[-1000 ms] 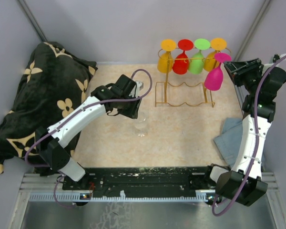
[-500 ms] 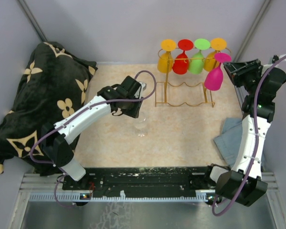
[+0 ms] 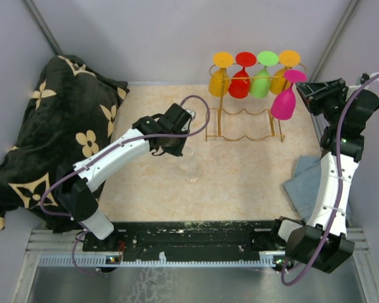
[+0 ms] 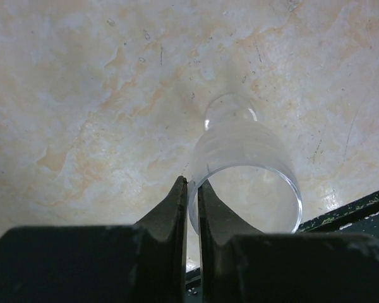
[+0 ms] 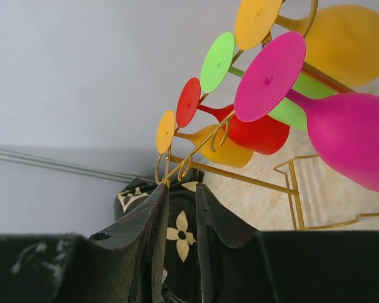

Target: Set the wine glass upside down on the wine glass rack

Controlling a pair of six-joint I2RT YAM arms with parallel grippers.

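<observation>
Your left pincer [image 4: 192, 189] is closed thin on the rim wall of the clear wine glass [image 4: 246, 151], just beneath it with its mouth facing the pincer. Judge the pinch firm before lifting. Rise straight, turn it over slowly, then carry it to the wine glass rack [image 3: 243, 139], well ahead.

White-shelled arms [image 3: 114, 154], black joints [image 3: 82, 202], looping purple cables [image 3: 192, 98]

The top external camera looks down from above and behind the robot over the whole table [image 3: 240, 183]. The left wrist camera sits close above the clear wine glass [image 4: 240, 158]. The right wrist camera faces the wine glass rack [image 5: 227, 172] from the side. The overhead view shows both.
</observation>
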